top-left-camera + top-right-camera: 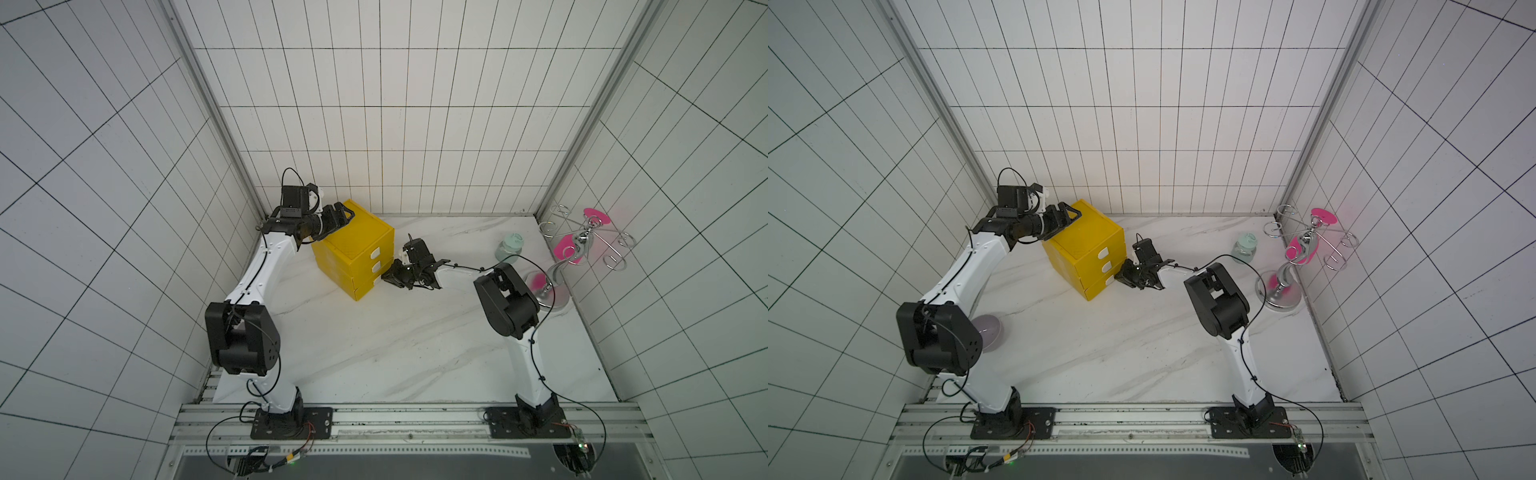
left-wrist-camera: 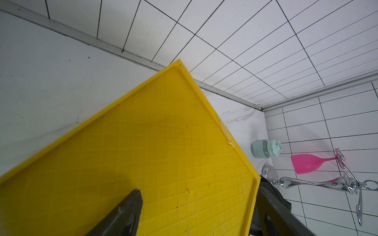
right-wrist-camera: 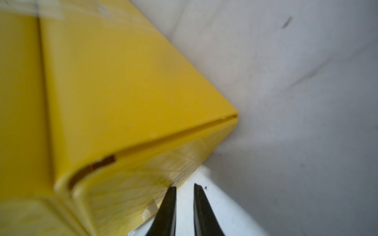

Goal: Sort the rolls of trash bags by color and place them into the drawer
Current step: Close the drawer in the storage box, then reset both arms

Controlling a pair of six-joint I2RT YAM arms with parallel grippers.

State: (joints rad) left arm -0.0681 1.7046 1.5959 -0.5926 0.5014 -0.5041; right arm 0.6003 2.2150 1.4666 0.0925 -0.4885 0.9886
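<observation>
Right claw [image 1: 385,279] at the handle [image 1: 376,282] of the bottom drawer [image 1: 365,289], mid-frame in both top views; jaws nearly together with a thin gap, grip unclear. Left claw [image 1: 340,217] spread wide over the upper-left corner of the drawer unit [image 1: 1088,239]. Back wall close behind it; bare table [image 1: 395,353] below; jar [image 1: 510,247] well right. Unit yellow, grid-textured top, three white handles

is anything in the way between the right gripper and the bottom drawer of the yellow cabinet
Nothing visible does. The right gripper sits right at the bottom drawer of the yellow cabinet, its tips nearly closed beside the white handle. Whether it grips the handle cannot be told.
</observation>
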